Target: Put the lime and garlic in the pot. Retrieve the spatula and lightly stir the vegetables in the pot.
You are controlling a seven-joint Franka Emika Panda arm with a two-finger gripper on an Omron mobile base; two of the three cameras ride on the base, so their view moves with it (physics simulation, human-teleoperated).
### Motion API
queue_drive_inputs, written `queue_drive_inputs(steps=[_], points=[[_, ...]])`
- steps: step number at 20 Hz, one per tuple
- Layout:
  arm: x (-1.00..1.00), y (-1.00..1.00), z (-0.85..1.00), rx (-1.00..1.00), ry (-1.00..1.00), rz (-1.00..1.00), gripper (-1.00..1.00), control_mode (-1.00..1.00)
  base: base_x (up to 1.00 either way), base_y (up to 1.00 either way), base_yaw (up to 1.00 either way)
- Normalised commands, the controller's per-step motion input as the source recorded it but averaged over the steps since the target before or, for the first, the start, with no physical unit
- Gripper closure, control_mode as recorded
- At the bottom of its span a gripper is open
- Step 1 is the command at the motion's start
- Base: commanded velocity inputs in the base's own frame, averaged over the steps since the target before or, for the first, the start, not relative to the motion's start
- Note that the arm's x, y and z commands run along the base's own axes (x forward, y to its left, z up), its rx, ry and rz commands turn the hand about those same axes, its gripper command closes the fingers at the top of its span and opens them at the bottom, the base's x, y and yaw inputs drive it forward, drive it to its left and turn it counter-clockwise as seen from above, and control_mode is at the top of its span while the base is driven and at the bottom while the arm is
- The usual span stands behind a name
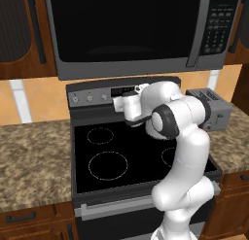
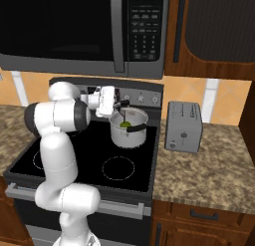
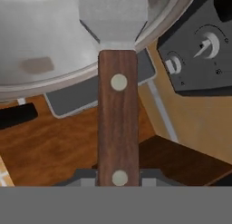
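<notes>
The spatula (image 3: 118, 82), a slim brown wooden handle with a square light-grey blade, is pinched at its handle end by the gripper (image 3: 118, 178), blade reaching over the rim into the small silver cylindrical pot (image 2: 128, 128). The pot stands on the black stove (image 2: 94, 160), the bright-green lime (image 2: 125, 124) inside.

Black glass-topped stove (image 1: 112, 159) with white ring burners, set between two speckled brown granite counters (image 1: 29, 161). Grey control panel with round knobs (image 1: 90, 97) along the stove's back edge. Large black-and-silver microwave (image 1: 131, 30) mounted above, keypad on its right side. Boxy grey metal toaster (image 2: 183, 125) upright on the right-hand counter, just beside the stove. Dark brown wooden cabinets (image 2: 214, 31) flanking the microwave; orange tiled backsplash (image 2: 224, 100) behind the counters.
</notes>
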Motion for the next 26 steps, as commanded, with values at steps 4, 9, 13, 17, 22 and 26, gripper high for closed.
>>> queue_drive_inputs(steps=[4, 9, 13, 17, 22, 26], points=[[-0.44, -0.16, -0.51, -0.08, 0.12, -0.1, 1.0, -1.0, 0.0, 0.0, 0.0], [-0.17, -0.32, -0.18, -0.24, 0.39, -0.13, 1.0, -1.0, 0.0, 0.0, 0.0], [0.03, -0.21, -0.04, -0.06, 0.15, -0.06, 1.0, -1.0, 0.0, 0.0, 0.0], [0.13, 0.11, 0.28, 0.11, 0.0, 0.0, 1.0, -1.0, 0.0, 0.0, 0.0], [-0.03, 0.03, 0.18, 0.2, 0.07, 0.0, 1.0, -1.0, 0.0, 0.0, 0.0], [-0.13, -0.16, -0.33, 0.19, 0.27, 0.0, 1.0, -1.0, 0.0, 0.0, 0.0]])
